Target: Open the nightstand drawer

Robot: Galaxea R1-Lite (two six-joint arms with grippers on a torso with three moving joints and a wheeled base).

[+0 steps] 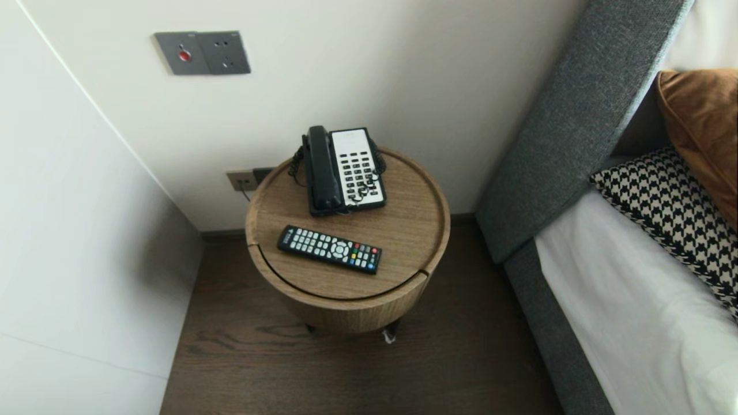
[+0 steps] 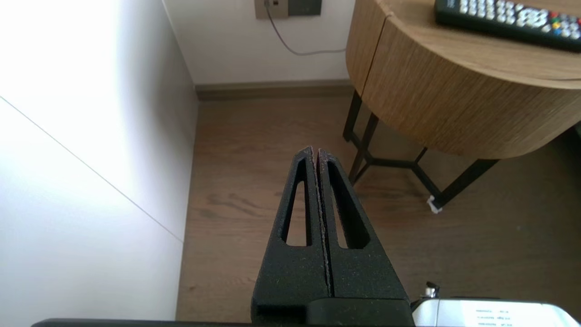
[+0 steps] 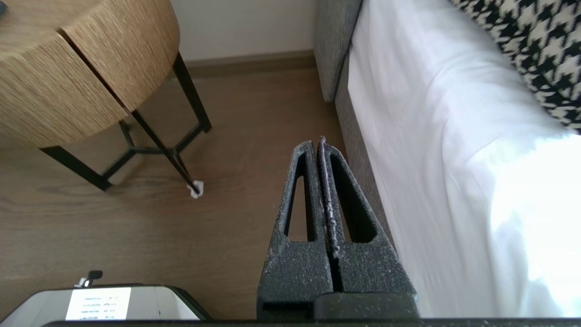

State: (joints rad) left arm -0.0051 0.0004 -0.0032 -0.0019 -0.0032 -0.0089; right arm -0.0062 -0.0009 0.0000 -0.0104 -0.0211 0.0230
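A round wooden bedside table (image 1: 415,230) stands against the wall. On it lie a black remote control (image 1: 330,248) near the front and a black-and-white desk telephone (image 1: 344,169) at the back. Neither arm shows in the head view. My left gripper (image 2: 314,152) hangs shut and empty above the wooden floor, below and to the left of the table (image 2: 445,113), whose remote (image 2: 508,20) shows on top. My right gripper (image 3: 317,144) is shut and empty too, low between the table's black legs (image 3: 154,141) and the bed (image 3: 435,136).
A bed with white sheet (image 1: 628,311), grey headboard (image 1: 576,121), houndstooth pillow (image 1: 674,213) and brown cushion (image 1: 703,127) fills the right. A white panel (image 1: 75,230) closes the left. Wall sockets (image 1: 203,53) and a low outlet (image 1: 242,180) sit behind. My white base (image 3: 113,302) shows below.
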